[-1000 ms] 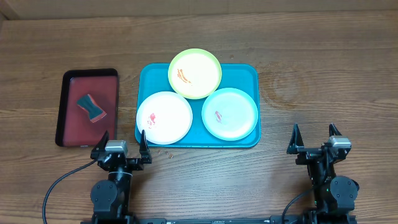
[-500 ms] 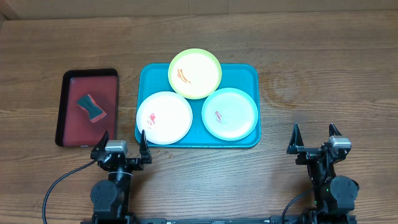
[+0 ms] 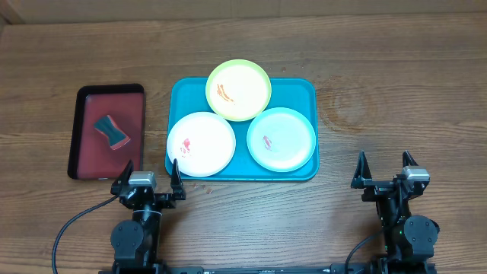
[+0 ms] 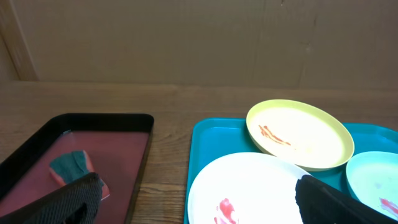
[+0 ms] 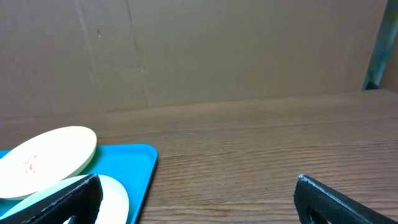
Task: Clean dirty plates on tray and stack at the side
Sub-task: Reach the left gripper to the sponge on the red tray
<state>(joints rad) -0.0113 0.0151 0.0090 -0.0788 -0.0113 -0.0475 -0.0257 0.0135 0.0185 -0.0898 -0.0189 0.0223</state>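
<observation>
Our left pincer [image 3: 151,163] stands wide with nothing in it, by the near edge of the surface [image 3: 396,76], left of the middle. One finger points at the near rim of the dark red tray [image 3: 91,156], the other points toward the near left rim of the white plate [image 3: 201,144]; we cannot tell whether it touches. Our right pincer [image 3: 383,156] is just as wide and holds nothing, by the near edge toward the right corner, well apart from everything.

The blue tray [image 3: 304,90] lies in the middle of the surface. The white plate sits at its near left corner, spilling over the rim, with red spots on it. The mint plate [image 3: 281,138] fills the near right corner and carries one small red smear. The yellow-green plate [image 3: 238,90] sits between them at the far side, hanging over the tray's far rim, tilted, its near edge overlapping the other two; orange streaks mark it.

The red tray lies toward the left edge, just beside the blue tray, with a sponge [image 3: 111,131] in it.
</observation>
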